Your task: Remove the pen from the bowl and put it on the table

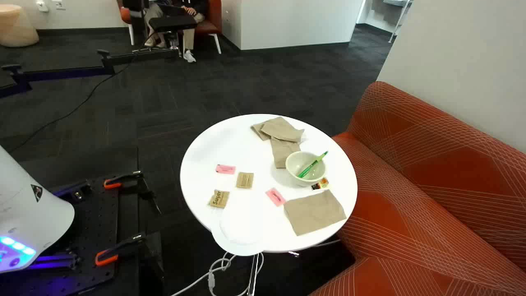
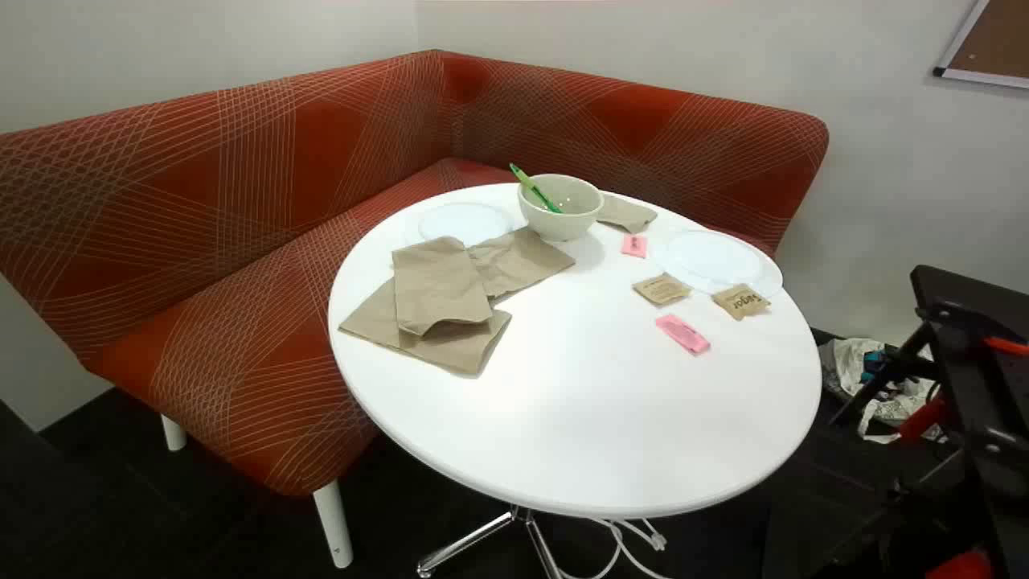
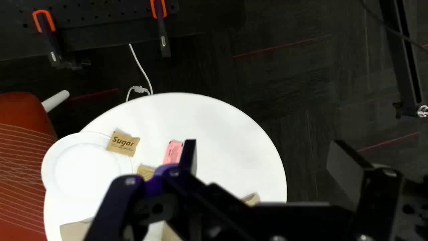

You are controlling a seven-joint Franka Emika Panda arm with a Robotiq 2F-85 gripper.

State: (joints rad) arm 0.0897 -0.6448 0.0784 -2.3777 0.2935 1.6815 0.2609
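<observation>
The slim green pen (image 1: 314, 163) leans inside the small white bowl (image 1: 291, 169), its upper end sticking out past the rim. In an exterior view the pen (image 2: 534, 188) and the bowl (image 2: 559, 228) stand at the far side of the round white table (image 2: 579, 418). The table (image 1: 213, 144) also shows in the wrist view (image 3: 217, 124). My gripper (image 3: 267, 160) is open with nothing between its fingers, above the table's edge and the dark floor. It is out of view in one exterior view. In the wrist view the pen does not show, and the gripper covers part of the table.
Brown napkins (image 1: 314, 211) lie beside the bowl. Pink packets (image 2: 683, 334), brown sugar packets (image 3: 123, 144) and clear plates (image 2: 711, 261) lie on the table. The orange-red sofa (image 1: 394, 197) borders it. A black jointed stand arm (image 1: 65, 74) reaches over the floor.
</observation>
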